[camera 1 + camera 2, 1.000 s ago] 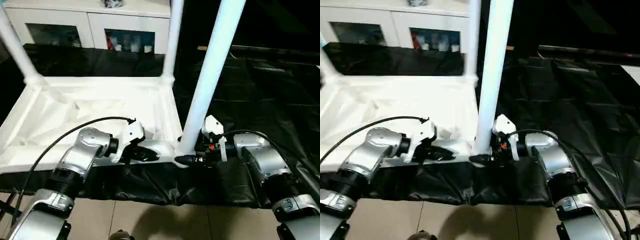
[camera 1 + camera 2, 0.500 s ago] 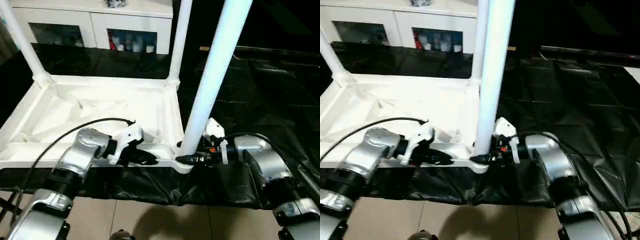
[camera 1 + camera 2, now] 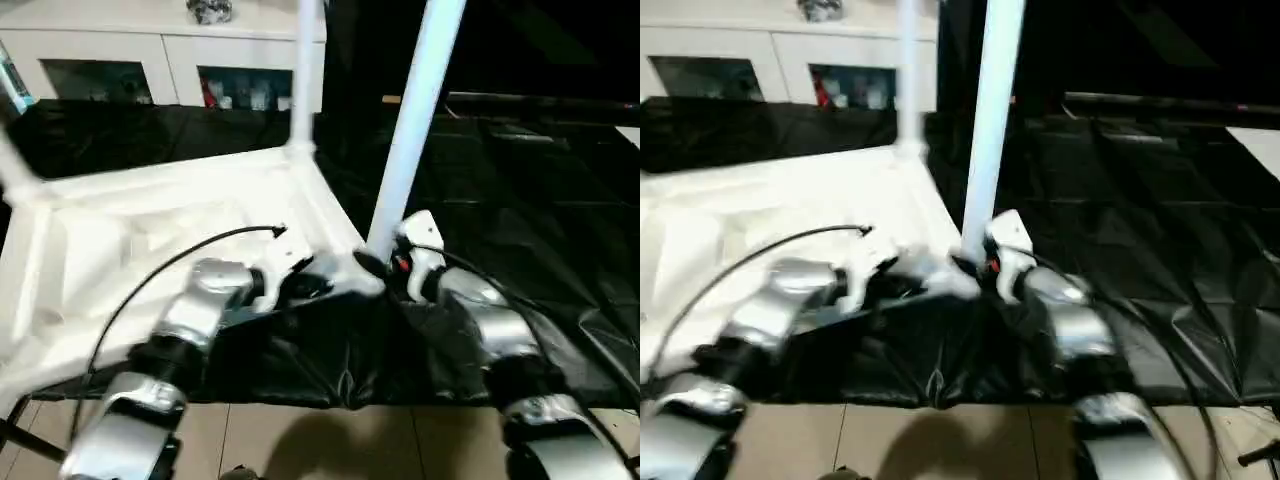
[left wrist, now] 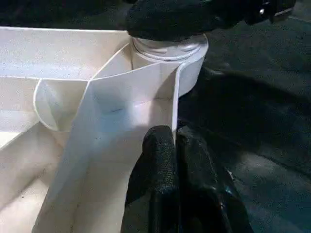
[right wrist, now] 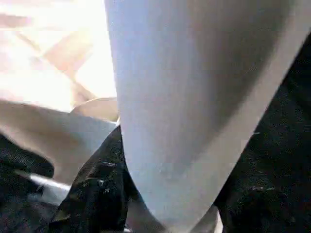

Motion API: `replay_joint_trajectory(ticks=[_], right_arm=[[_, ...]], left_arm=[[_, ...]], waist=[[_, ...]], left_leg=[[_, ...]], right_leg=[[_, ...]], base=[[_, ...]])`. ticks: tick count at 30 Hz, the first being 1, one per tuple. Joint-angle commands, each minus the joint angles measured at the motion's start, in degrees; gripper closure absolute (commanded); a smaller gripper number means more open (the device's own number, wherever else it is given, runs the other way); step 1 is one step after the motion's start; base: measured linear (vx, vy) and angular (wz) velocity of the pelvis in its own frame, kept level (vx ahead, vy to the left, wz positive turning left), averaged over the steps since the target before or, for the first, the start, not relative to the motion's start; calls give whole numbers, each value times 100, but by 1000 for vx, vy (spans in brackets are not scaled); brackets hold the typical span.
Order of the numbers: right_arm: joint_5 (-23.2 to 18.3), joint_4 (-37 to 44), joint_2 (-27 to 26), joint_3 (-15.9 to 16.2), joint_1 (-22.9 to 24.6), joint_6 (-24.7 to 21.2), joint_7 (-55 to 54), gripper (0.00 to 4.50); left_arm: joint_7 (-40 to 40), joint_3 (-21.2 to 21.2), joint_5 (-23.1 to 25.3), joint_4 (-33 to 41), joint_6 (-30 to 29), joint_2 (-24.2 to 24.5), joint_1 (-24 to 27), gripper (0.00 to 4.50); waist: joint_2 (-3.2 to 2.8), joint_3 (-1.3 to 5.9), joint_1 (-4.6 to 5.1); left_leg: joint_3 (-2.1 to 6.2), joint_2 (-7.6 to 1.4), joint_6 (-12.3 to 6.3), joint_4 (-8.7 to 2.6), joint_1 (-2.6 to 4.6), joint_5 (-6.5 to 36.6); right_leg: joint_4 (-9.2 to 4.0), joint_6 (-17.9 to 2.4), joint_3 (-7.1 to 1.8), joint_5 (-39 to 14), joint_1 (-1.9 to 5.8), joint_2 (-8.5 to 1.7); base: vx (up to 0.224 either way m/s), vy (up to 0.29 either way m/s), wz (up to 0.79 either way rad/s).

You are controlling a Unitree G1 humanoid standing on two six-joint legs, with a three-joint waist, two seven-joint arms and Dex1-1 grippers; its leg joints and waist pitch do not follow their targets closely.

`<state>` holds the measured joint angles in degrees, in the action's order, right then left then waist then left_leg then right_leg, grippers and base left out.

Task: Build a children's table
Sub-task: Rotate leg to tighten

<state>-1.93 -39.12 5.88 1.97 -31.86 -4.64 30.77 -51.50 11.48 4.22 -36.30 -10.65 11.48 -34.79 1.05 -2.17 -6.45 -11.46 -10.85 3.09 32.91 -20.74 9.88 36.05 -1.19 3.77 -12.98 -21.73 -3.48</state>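
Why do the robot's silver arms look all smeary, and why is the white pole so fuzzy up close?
Head views: motion blur smears both forearms, while the far cabinet stays fairly sharp. Right wrist view: the table leg sits too near the lens, so it is out of focus. Left wrist view: the corner socket looks crisp.

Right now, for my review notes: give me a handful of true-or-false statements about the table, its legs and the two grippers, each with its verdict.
1. The tabletop lies upside down with legs pointing up. True.
2. The right gripper is at the base of the near leg. True.
3. The left gripper holds a loose leg in the air. False: its fingers are shut on the tabletop's rim wall beside the corner socket.
4. The tabletop rests on bare wood. False: it lies on a black sheet.
5. A white cabinet stands behind. True.
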Motion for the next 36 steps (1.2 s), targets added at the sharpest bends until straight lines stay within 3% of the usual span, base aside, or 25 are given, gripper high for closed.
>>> replay_joint_trajectory(ticks=[1,4,8,12,17,23,25,28,36], right_arm=[[100,-306,-569,588,139,-119,314,257],[3,-340,-548,473,88,-62,464,189],[-100,-235,-306,486,100,-36,923,154],[-157,-81,-18,589,146,-16,1505,120],[-92,102,595,792,205,89,2490,79],[-52,331,1083,1086,310,167,3608,79],[-107,344,1142,1124,297,130,3781,112],[-224,396,1161,1132,292,77,3926,115],[-299,485,1130,1172,325,-7,4148,187]], left_arm=[[463,-84,-253,96,153,-480,-290,450],[147,14,-259,175,311,-407,-208,450],[-322,60,-369,365,359,-226,-57,450],[-692,99,-451,487,411,-54,43,450],[-1396,136,-601,653,456,296,180,450],[-1943,144,-684,713,439,560,205,450],[-2057,146,-727,723,409,625,199,450],[-2134,149,-740,738,409,676,209,450],[-2246,137,-764,753,381,718,239,450]], waist=[[26,275,5],[10,270,5],[16,266,7],[30,291,-2],[11,274,-38],[26,271,-84],[30,270,-105],[52,266,-120],[58,274,-163]], left_leg=[[180,-291,-66,-362,65,1071],[180,-302,-98,-366,67,1104],[181,-310,-116,-375,74,1181],[164,-305,-294,-334,34,813],[150,-331,-316,-334,55,951],[149,-331,-320,-330,45,958],[145,-332,-342,-326,45,932],[145,-339,-325,-332,57,942],[146,-335,-336,-324,48,845]], right_leg=[[-514,-991,-337,-875,199,-568],[-522,-993,-337,-904,196,-571],[-528,-992,-339,-974,193,-576],[-455,-1115,-329,-289,221,-557],[-479,-1156,-319,-531,201,-559],[-468,-1141,-315,-614,207,-552],[-468,-1165,-314,-623,199,-558],[-476,-1170,-311,-685,192,-558],[-455,-1171,-309,-579,198,-564]], base=[[0,0,0],[0,0,0],[0,0,0],[0,0,0],[0,0,0],[0,0,0],[0,0,0],[0,0,0],[0,0,0]])
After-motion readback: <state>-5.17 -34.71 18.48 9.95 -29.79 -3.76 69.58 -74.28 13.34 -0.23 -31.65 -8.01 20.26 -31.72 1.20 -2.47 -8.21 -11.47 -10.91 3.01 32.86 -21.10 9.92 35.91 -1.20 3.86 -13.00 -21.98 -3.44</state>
